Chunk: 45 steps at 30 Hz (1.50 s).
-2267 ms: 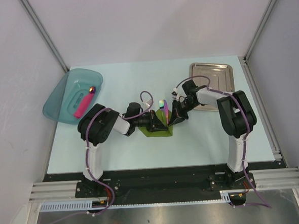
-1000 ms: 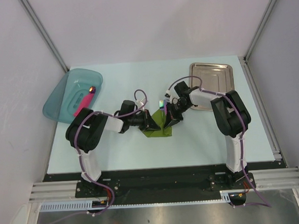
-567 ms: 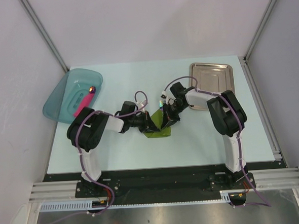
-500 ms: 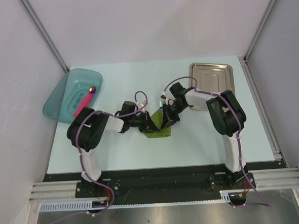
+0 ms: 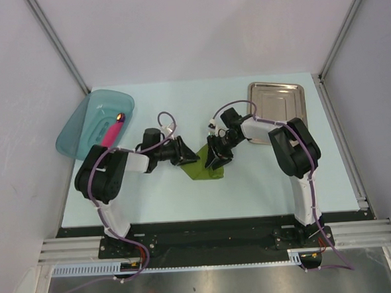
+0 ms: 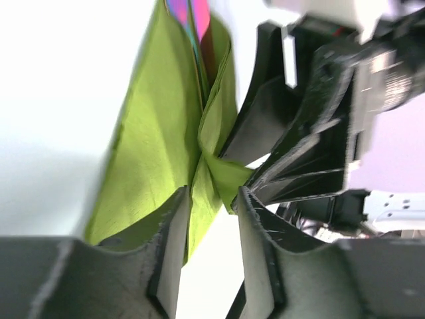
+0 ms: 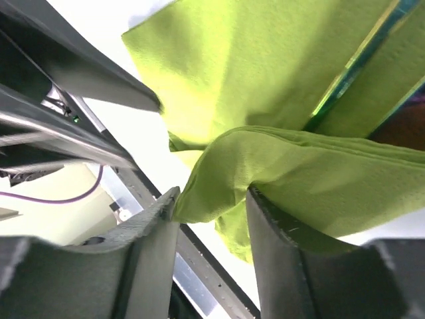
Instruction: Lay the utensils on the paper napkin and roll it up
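The olive-green paper napkin [image 5: 201, 167] lies crumpled and folded up at the table's middle, between both grippers. In the left wrist view the napkin [image 6: 153, 133] wraps the iridescent utensils [image 6: 192, 16], whose tips stick out at its far end. My left gripper [image 5: 181, 152] [image 6: 212, 196] is open, with nothing between its jaws. My right gripper [image 5: 215, 160] [image 7: 212, 196] is open too, a bunched fold of the napkin [image 7: 265, 66] sitting in its gap. A thin utensil edge [image 7: 352, 66] shows in the crease.
A teal plastic tub [image 5: 81, 130] at the left holds a pink bar [image 5: 108, 136]. A steel tray [image 5: 277, 101] lies at the back right, just behind my right arm. The two grippers face each other closely over the napkin.
Both grippers have opened from shut and let go of the napkin. My left gripper has drawn back to the left; the right one has shifted slightly toward the napkin.
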Each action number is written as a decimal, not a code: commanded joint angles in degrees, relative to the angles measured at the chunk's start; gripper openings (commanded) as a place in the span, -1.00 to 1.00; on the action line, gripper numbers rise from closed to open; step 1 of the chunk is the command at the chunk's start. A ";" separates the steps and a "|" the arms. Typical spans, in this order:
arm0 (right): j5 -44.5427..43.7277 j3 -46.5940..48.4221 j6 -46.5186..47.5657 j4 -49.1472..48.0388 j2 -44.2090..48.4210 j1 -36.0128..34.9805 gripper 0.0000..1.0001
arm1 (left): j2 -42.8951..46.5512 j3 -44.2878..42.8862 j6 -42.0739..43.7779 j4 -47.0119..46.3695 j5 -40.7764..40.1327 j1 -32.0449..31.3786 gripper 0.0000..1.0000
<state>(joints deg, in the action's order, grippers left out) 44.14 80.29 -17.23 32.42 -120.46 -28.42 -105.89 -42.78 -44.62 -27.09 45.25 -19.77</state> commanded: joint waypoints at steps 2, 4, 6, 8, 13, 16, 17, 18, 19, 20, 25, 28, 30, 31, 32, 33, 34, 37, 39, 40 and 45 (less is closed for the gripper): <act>1.65 1.36 -1.57 -2.89 -0.47 -0.32 0.05 | 6.91 3.14 0.75 -4.55 2.91 3.16 -0.13; 2.00 1.27 -2.01 -3.24 -0.56 -0.40 0.15 | 8.84 4.11 0.94 -5.34 3.17 3.33 -0.07; 2.09 1.10 -2.28 -3.77 -0.39 -0.40 0.24 | 8.86 4.99 -1.16 -7.34 3.78 3.42 -0.02; 2.62 1.18 -2.36 -3.95 -0.65 -0.40 0.26 | 7.89 4.99 -3.61 -9.72 4.40 3.33 0.00; 3.67 1.01 -2.72 -4.47 -0.39 -0.49 0.36 | 5.17 2.72 -6.44 -10.88 3.26 3.16 0.00; 3.59 0.83 -2.37 -4.74 -0.04 -0.49 0.25 | 2.80 1.22 -8.28 -11.75 2.91 3.07 -0.07; 3.76 0.66 -2.37 -4.83 0.14 -0.58 0.22 | 2.27 0.69 -8.55 -12.10 3.17 2.98 -0.10; 3.67 0.57 -1.93 -5.00 0.23 -0.58 0.17 | 1.13 0.25 -8.81 -11.85 3.17 2.90 -0.15; 3.59 0.57 -1.84 -5.09 0.40 -0.58 0.14 | 0.60 -0.71 -8.82 -11.58 3.09 2.63 -0.18; 3.58 0.48 -1.66 -5.09 0.41 -0.67 0.12 | -0.02 -1.07 -8.82 -11.23 3.35 2.46 -0.21; 3.15 0.57 -1.49 -4.92 0.23 -0.67 0.10 | -2.04 -3.96 -6.45 -7.55 3.79 0.09 -0.44; 3.06 0.57 -1.40 -4.83 0.23 -0.67 0.10 | -2.66 -4.50 -4.95 -4.47 3.52 -1.40 -0.51; 2.97 0.57 -1.22 -4.74 0.14 -0.67 0.10 | -2.92 -4.59 -4.60 -3.15 3.44 -2.11 -0.56; 3.06 0.57 -1.14 -4.74 0.14 -0.58 0.10 | -3.36 -4.76 -4.08 -2.36 3.44 -2.38 -0.58; 3.14 0.57 -1.05 -4.83 0.14 -0.67 0.10 | -3.62 -4.85 -3.64 -1.05 3.52 -2.55 -0.60; 3.23 0.57 -1.05 -4.91 0.23 -0.58 0.09 | -3.71 -4.85 -3.28 -0.16 3.26 -2.73 -0.61; 3.23 0.57 -1.13 -5.00 0.23 -0.67 0.09 | -4.06 -5.11 -2.76 0.63 3.00 -2.82 -0.64; 3.23 0.74 -1.22 -5.18 0.67 -0.67 0.09 | -4.94 -5.82 -0.66 3.79 2.47 -2.91 -0.70; 2.71 1.01 -1.31 -5.35 1.19 -0.67 0.09 | -5.65 -6.17 0.93 5.55 2.47 -2.99 -0.74; 2.53 1.09 -1.31 -5.35 1.37 -0.58 0.09 | -5.65 -6.52 1.20 6.60 2.56 -2.99 -0.75; 2.00 1.10 -1.40 -5.36 0.76 -0.67 0.08 | -5.30 -6.43 1.29 5.65 3.35 -3.43 -0.74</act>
<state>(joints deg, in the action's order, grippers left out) 46.76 80.27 -19.27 28.25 -120.46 -28.77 -111.74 -47.27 -45.82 -21.58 47.77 -22.50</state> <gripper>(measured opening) 0.547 0.124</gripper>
